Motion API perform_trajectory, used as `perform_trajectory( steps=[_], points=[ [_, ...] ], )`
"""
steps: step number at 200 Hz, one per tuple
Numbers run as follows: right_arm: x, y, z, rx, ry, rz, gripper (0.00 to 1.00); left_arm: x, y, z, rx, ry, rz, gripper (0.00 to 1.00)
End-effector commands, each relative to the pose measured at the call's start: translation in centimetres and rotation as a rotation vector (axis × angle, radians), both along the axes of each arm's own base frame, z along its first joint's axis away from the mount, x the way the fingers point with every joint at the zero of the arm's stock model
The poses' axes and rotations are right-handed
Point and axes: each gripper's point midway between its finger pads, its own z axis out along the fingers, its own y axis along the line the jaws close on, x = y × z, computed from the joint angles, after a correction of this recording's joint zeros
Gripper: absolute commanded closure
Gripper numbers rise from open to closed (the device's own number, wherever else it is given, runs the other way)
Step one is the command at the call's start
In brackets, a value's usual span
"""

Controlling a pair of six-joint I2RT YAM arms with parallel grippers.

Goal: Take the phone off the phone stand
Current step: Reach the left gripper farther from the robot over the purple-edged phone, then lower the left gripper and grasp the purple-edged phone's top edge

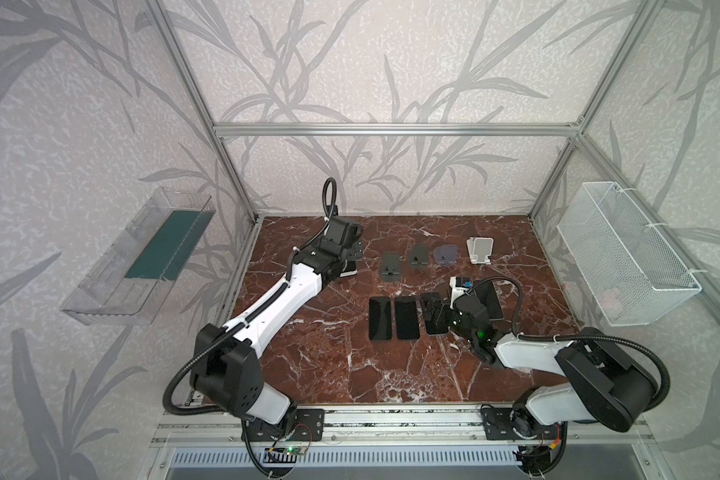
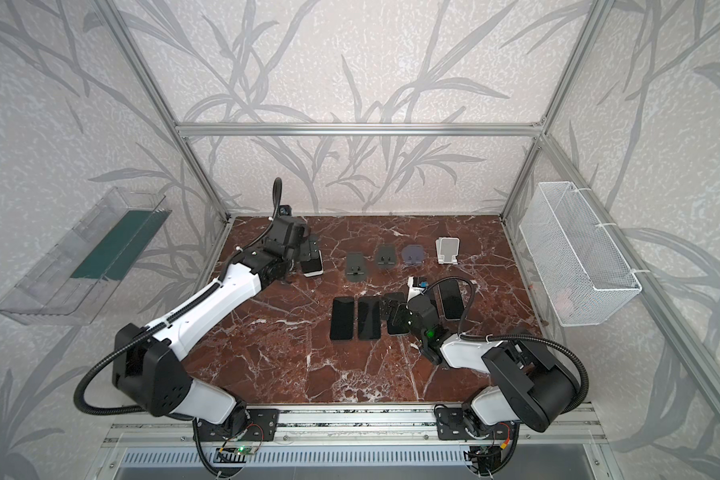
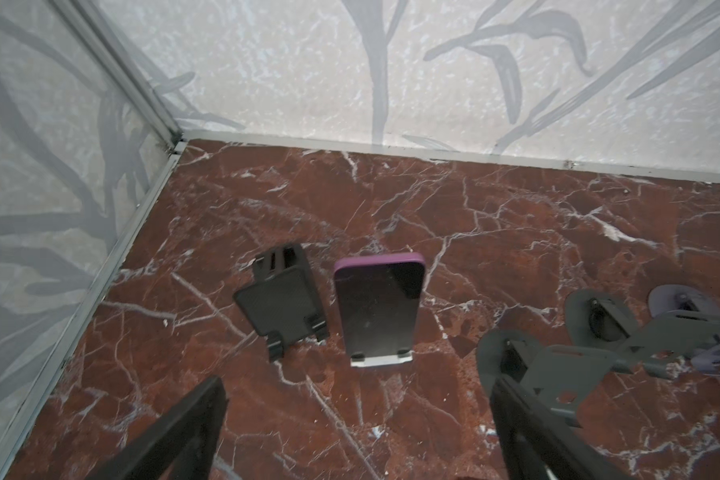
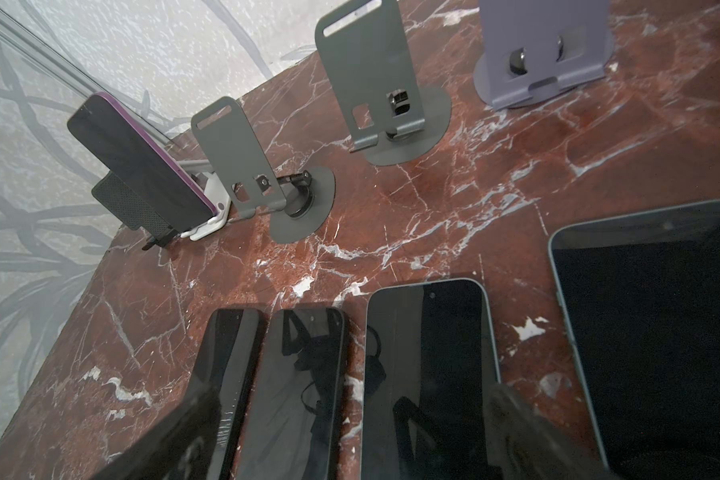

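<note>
hidden: stand (image 3: 381,360) mostly behind phone (image 3: 379,307), which leans on it, back left | basket (image 1: 599,232): pinkish thing (image 1: 610,300), unclear | left claw (image 3: 358,390) spread wide, empty | right claw (image 4: 356,395) likewise

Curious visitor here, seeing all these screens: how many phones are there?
5. Four flat phones lie in a row mid-table; the purple phone leans in the white stand, back left. More could be hidden.

Polished marble table (image 3: 516,232), glossy-screened phone (image 3: 377,307)
</note>
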Motion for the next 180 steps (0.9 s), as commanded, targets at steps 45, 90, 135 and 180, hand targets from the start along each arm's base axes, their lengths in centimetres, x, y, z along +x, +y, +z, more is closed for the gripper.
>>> perform_trajectory(
  steps=[45, 90, 135, 180],
  points=[
    [0.5, 0.2, 1.6, 0.027, -0.04, -0.009, 0.01, 3.1, 0.0, -2.5, 0.01, 0.155, -0.038, 0.01],
    [0.5, 0.1, 1.7, 0.027, -0.046, -0.011, 0.01, 5.0, 0.0, -4.1, -0.019, 0.188, -0.035, 0.01],
    [0.5, 0.2, 1.8, 0.028, -0.047, -0.01, 0.01, 6.2, 0.0, -6.4, -0.018, 0.222, -0.022, 0.01],
    [0.5, 0.0, 2.0, 0.026, -0.051, -0.017, 0.01, 7.1, 0.2, -7.7, -0.013, 0.247, -0.009, 0.01]
  ],
)
